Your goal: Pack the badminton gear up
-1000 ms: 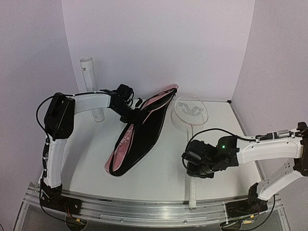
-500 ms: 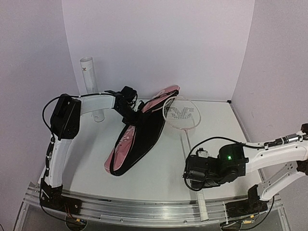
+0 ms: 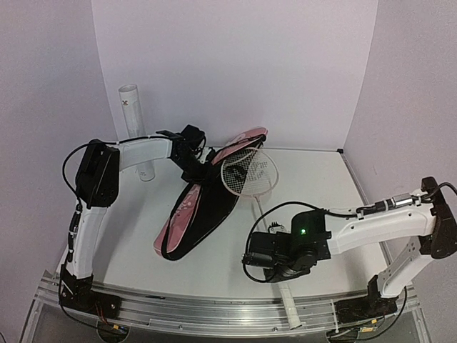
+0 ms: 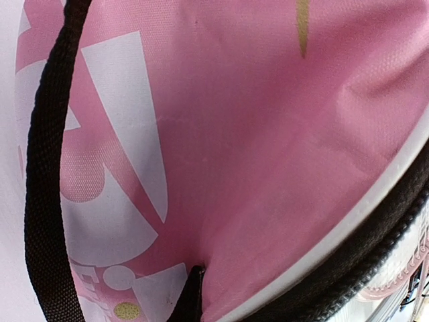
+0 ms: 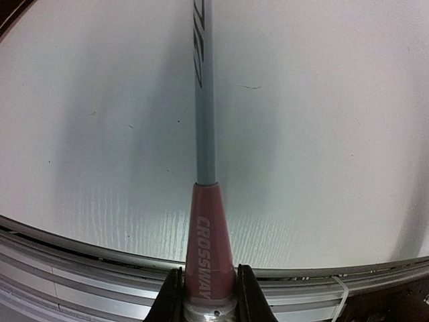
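1. Upper left of the top view: white tube (image 3: pixel 136 128), upright.
2. Left of centre: left gripper (image 3: pixel 191 158) against the upper flap of the pink bag (image 3: pixel 203 204); nearly closed, gripping it, wrist view filled with fabric.
3. Centre: racket (image 3: pixel 248 173), head overlapping the bag's open upper edge.
4. Lower right of centre: right gripper (image 3: pixel 275 259) clamped on the racket's pink cone.
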`<state>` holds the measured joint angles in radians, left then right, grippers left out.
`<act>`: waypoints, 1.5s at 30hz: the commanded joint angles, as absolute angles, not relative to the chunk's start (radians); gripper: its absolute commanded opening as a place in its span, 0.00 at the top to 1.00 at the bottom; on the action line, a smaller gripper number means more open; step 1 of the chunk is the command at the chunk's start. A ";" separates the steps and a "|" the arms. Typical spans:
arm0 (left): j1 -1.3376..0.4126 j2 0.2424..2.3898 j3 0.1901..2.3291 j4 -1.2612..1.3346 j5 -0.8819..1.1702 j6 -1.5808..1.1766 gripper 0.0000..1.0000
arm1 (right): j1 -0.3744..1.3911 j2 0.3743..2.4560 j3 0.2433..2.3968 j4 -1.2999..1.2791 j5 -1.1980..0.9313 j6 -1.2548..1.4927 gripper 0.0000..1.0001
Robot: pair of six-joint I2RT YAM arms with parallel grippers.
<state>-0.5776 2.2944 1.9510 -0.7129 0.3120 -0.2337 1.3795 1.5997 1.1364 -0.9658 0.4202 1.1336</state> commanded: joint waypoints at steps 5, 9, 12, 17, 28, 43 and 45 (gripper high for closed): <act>-0.608 2.221 2.020 -0.705 0.240 -0.131 1.00 | 1.339 1.697 1.318 -1.068 0.425 1.052 1.00; -0.632 2.202 2.038 -0.760 0.219 -0.075 1.00 | 1.276 1.760 1.418 -1.097 0.402 1.015 1.00; -0.645 2.190 2.049 -0.795 0.247 -0.053 1.00 | 1.243 1.805 1.507 -1.100 0.394 0.984 1.00; -0.671 2.186 2.047 -0.818 0.450 -0.043 1.00 | 1.180 1.920 1.687 -1.092 0.372 1.007 1.00; -0.680 2.175 1.876 -0.746 0.919 -0.101 1.00 | 1.081 2.009 1.789 -0.841 0.422 1.154 1.00; -0.697 2.165 1.770 -0.707 1.047 -0.091 1.00 | 1.040 2.171 1.777 -0.623 0.510 1.244 1.00; -0.696 2.166 1.750 -0.690 1.049 -0.113 1.00 | 1.040 2.187 1.763 -0.618 0.490 1.256 0.97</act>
<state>-0.6550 2.2440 1.7919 -0.6376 0.8273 -0.1053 1.0893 2.1609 1.7526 -0.7928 0.3660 1.1940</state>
